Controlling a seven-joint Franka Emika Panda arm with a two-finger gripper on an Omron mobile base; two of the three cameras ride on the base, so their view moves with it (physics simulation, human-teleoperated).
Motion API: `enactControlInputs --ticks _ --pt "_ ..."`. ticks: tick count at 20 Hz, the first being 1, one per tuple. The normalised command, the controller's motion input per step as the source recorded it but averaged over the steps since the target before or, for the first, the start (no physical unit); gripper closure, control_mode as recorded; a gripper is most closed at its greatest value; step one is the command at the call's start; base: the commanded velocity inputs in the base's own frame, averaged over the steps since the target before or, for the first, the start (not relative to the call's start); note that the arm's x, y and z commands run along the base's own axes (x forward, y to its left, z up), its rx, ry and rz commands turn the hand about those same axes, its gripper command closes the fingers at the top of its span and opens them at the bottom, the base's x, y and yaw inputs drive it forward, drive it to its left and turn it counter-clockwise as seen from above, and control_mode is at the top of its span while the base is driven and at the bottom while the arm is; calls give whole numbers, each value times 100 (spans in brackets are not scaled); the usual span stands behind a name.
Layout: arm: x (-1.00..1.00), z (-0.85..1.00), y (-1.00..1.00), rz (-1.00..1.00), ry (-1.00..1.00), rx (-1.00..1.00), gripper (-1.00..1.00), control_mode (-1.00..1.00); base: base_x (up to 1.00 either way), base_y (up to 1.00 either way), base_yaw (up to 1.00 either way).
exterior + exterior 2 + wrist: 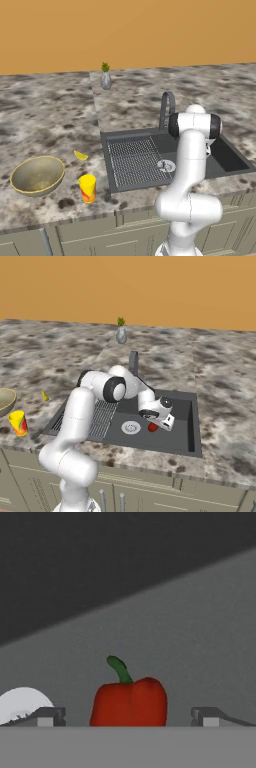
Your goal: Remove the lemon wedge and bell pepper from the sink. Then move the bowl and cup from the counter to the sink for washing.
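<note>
A plain orange wall (125,30) runs along the far side. Below it spreads a speckled grey-brown stone counter (45,110), evenly lit. A grey vase (105,80) with a green plant stands far back near the wall. Grey-green cabinets (90,235) front the near edge.

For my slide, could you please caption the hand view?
Open gripper straddling the red bell pepper on the sink floor.

A small red bell pepper (129,704) with a green stem stands upright on the dark grey sink (180,443) floor, beside the round drain (131,427).
</note>
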Motion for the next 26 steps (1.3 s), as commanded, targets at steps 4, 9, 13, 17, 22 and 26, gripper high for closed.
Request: enactControlInputs --ticks 4,9,13,17,22,26 --pt "9 -15 0 0 1 1 -100 -100 0 0 0" --pt "8 -15 0 0 1 0 -100 -100 0 0 0" --pt "9 -14 0 0 0 0 -100 -100 0 0 0" --pt "7 -15 0 0 1 0 -100 -100 0 0 0" --pt "1 -8 0 -1 0 1 -100 -100 0 0 0" --pt "0 -3 1 -1 0 1 -100 -100 0 0 0"
